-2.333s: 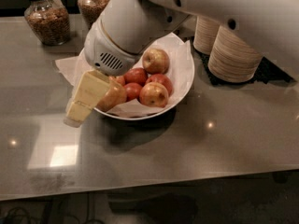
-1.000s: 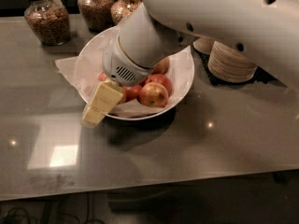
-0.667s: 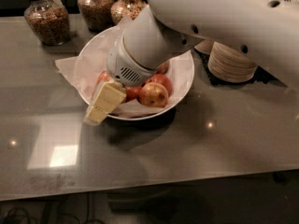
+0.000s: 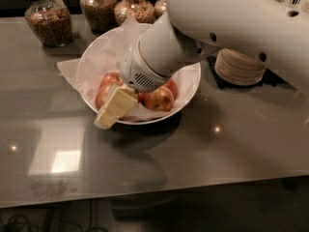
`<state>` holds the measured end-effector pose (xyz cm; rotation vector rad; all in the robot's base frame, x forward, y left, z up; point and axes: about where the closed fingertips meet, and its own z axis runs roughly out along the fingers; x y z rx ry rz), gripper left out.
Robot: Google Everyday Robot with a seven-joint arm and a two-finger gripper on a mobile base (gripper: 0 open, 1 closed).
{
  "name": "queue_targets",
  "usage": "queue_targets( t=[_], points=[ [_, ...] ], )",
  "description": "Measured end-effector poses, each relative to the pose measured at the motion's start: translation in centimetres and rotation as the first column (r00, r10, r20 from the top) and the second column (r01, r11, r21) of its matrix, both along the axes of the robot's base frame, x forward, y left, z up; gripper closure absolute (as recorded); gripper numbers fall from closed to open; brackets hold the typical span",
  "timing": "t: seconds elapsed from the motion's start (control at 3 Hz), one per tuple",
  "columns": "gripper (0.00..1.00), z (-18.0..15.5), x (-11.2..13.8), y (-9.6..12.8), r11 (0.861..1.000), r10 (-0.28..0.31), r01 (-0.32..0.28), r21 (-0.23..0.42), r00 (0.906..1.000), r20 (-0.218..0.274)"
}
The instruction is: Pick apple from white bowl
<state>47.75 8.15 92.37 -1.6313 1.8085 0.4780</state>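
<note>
The white bowl (image 4: 193,83) holds red apples (image 4: 159,99) on paper (image 4: 104,52). The gripper (image 4: 114,108) hangs over its near left rim; I cannot tell its state.

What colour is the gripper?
Pale cream-yellow, camera view; the gripper hangs over the near rim of the white bowl.

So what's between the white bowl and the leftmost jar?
Camera view: bare tabletop from the leftmost jar to the white bowl, plus a corner of paper lining. The gripper sits at the bowl's front-left rim.
</note>
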Motion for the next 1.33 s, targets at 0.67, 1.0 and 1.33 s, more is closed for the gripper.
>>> queue_targets(
  t=[0.67,1.0,1.33],
  points=[
    [0.22,-0.4,0.6,-0.4,0.999,-0.021,0.021,0.031,0.9998,-0.007],
    [0.22,-1.0,0.6,-0.5,0.998,-0.029,0.03,0.052,0.9993,-0.024],
    [0.25,-1.5,0.5,-0.1,0.997,-0.024,0.027,0.069,0.9988,-0.043]
  ],
)
